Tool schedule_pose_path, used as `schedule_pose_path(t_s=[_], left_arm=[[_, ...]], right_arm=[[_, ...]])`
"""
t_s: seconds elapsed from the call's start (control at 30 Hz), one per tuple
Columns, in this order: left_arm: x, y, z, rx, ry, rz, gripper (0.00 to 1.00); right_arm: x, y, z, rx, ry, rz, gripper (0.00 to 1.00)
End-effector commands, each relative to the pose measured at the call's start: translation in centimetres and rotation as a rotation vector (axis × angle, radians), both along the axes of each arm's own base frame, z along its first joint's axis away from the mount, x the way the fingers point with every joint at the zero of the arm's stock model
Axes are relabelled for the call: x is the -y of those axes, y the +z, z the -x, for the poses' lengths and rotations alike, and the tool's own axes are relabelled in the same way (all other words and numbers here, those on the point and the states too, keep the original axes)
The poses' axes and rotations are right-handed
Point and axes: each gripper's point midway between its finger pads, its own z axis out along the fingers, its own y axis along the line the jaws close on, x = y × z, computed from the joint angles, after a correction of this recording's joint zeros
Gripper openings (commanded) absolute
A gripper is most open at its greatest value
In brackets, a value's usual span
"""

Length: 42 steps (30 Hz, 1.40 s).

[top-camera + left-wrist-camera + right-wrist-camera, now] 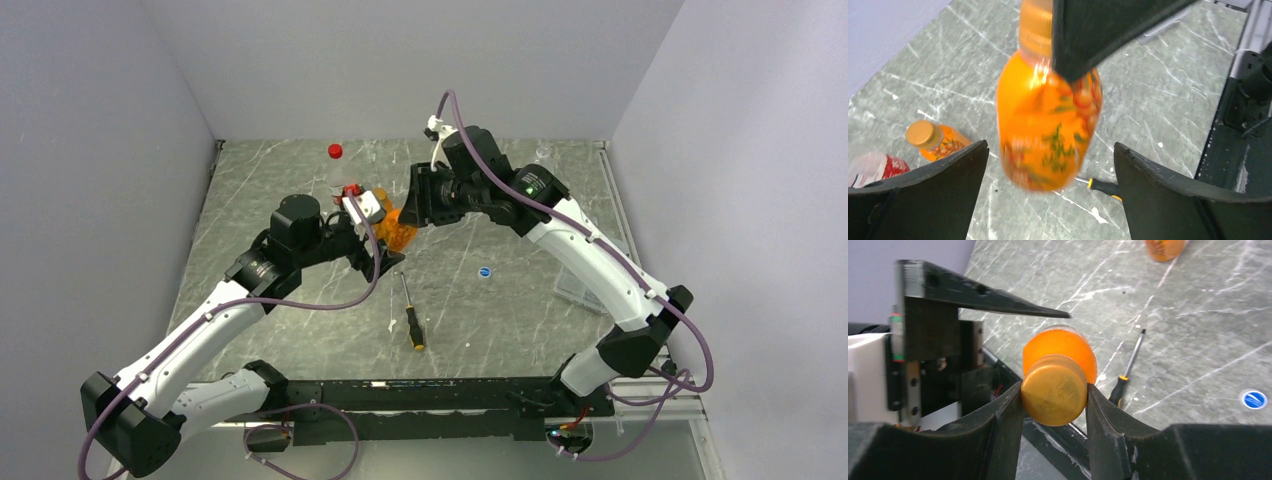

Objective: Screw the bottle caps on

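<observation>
A squat amber-orange bottle [1048, 125] hangs in the air above the table, blurred at its lower end. My right gripper [1054, 386] is shut on its orange cap [1054, 396], one finger pressing each side. My left gripper [1050, 147] is open, its two fingers standing wide on either side of the bottle's body without touching it. From above, both grippers meet at this bottle [398, 232] in the middle of the table. A second capped orange bottle [930, 140] stands on the table beside a red-labelled clear bottle [873, 167]. A blue cap [485, 271] lies loose.
A black-and-orange screwdriver [410, 315] lies in front of the grippers. A clear plastic box [580, 280] sits under the right arm. A clear bottle with a red cap [335, 152] stands at the back, behind the left gripper. Grey walls close in the marble table [300, 330].
</observation>
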Motion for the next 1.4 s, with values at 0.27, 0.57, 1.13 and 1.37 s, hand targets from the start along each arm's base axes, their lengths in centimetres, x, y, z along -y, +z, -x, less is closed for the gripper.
schedule_pose_path(t_s=[0.27,0.57,1.13,1.37], left_arm=[[-7.2,0.8,-3.9,-0.052,0.514,0.046,0.99],[-11.0,0.4,-3.8,-0.048,0.689,0.016,0.99],[-11.2,0.1,-3.9,-0.039,0.692,0.002,0.99],[-11.2,-0.2,-3.9,-0.044,0.69,-0.004,1.0]], right_arm=[[3.3,-6.8,-11.8,0.152,-0.244,0.214,0.06],[1.4,-13.3,-18.6,0.182,-0.265,0.329,0.06],[0.8,-18.1,-19.8,0.166,-0.248,0.453,0.17],[0.4,-19.5,-19.1,0.139,-0.237,0.473,0.22]])
